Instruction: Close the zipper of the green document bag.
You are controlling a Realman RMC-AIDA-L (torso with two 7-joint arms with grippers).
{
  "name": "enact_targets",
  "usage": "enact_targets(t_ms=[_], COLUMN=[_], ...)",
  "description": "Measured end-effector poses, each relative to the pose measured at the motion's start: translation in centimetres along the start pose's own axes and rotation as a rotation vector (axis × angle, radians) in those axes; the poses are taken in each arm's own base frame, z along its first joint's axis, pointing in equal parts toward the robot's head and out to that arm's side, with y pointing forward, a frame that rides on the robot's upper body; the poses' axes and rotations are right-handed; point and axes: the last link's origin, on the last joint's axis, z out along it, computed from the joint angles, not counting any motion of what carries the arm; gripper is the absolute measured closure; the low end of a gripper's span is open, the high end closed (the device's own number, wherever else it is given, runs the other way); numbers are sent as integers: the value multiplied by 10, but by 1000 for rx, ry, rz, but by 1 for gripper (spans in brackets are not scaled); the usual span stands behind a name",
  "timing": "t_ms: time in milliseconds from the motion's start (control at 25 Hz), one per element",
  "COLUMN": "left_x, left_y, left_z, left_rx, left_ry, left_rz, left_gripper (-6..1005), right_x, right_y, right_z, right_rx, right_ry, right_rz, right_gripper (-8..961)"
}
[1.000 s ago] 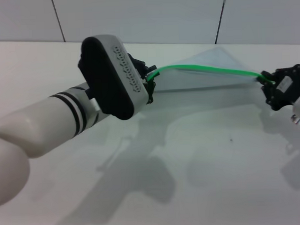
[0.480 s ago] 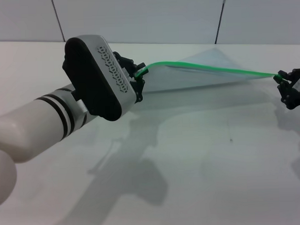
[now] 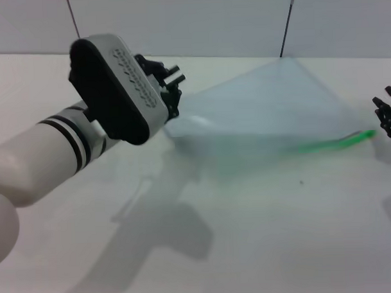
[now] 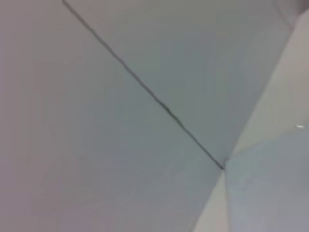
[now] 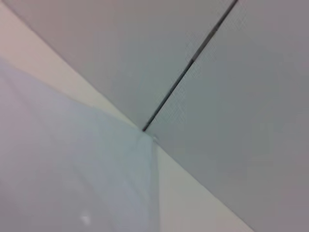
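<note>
The green document bag (image 3: 278, 108) is a translucent pale sheet hanging slack and blurred in the air over the white table, between my two arms. Its zipper (image 3: 336, 141) shows as a bright green streak along the near right edge; the slider tab cannot be made out. My left gripper (image 3: 170, 84) hovers nearly closed just above the bag's left corner, holding nothing. At the right edge of the head view my right gripper (image 3: 388, 117) is open, a little apart from the green strip's end. A pale patch of the bag (image 4: 275, 193) appears in the left wrist view, and the bag (image 5: 72, 169) also fills part of the right wrist view.
The white table (image 3: 263, 234) stretches toward me below the bag. A tiled wall (image 3: 191, 18) with dark seams stands behind it. My left forearm (image 3: 48, 151) crosses the left side of the head view.
Both grippers have let go of the green strip, which was stretched taut in the air between them. The bag is dropping toward the table. Both arms have moved outward, away from each other.
</note>
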Motion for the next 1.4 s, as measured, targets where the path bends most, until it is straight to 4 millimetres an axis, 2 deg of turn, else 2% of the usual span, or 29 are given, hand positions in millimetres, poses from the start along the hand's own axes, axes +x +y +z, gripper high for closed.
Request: enact_targets(t_ms=[160,320,400,520,640,880,1120,1400], left_x=[-4,-9,-10,-12,-12,-12,-21,-32], left_y=[-5,-11,-18,-28,-33,-27,-16,-9], left_z=[1,1,0,0,-3,-15,-23,-28], left_rx=[56,123,180,274,335,431,511,537], left_ry=[21,47,72,110,159,233,269,259], left_rz=[-75,-182,-245,-355,-467,-509,-478,-461], left_gripper=[902,776,702,572,463,325,212,212], right_x=[-11,-28,-43,-63,-71,-69,-35,-21], right_y=[0,-7,-6,6,20,27,26,33], right_z=[-4,-27,-38,-44,-46,-57,-61,-58], right_rx=[-20,-23,-14,-8,10,183,363,367], right_ry=[-87,-273,-368,-462,-502,-585,-592,-553], right_rz=[146,326,356,365,393,463,554,567], right_gripper=[628,516,465,390,340,341,343,345])
